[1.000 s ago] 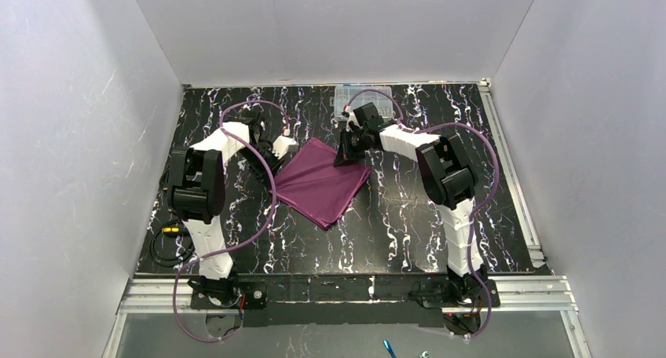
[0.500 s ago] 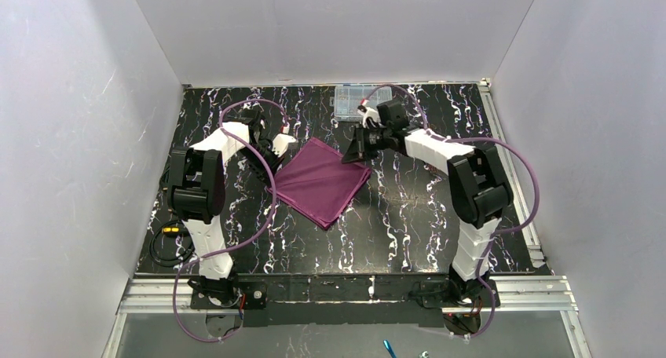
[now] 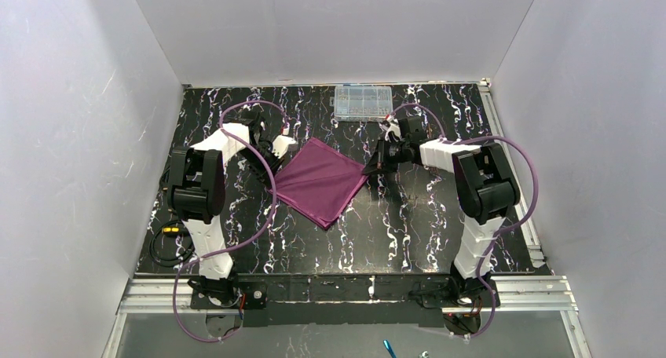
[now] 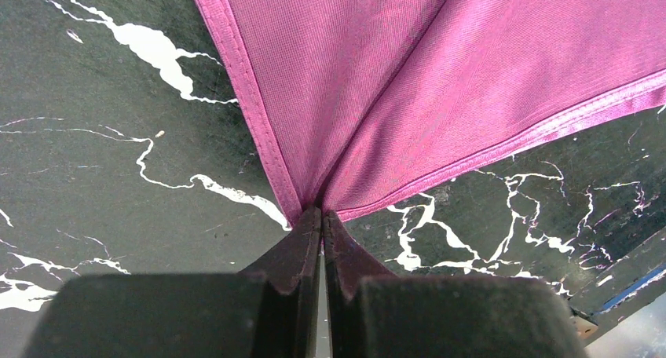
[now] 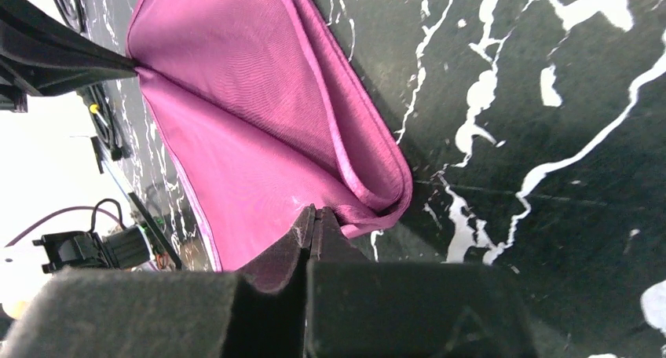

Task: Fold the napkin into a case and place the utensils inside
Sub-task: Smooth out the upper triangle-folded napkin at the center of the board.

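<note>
The plum-purple napkin lies spread flat as a diamond on the black marbled table, and shows no case shape. My left gripper is shut on its left corner; in the left wrist view the two hems of the napkin run out from the closed tips of the left gripper. My right gripper is shut on the opposite, right corner. There the edge of the napkin curls over beside the pinched tips of the right gripper. The utensils are out of view.
A clear plastic compartment box stands at the back of the table, behind the right arm. Black cables and a small device lie at the table's left edge. White walls close in the left, back and right sides.
My right gripper has moved right, from the napkin's far edge to its right corner. The left gripper has kept its hold and place.
</note>
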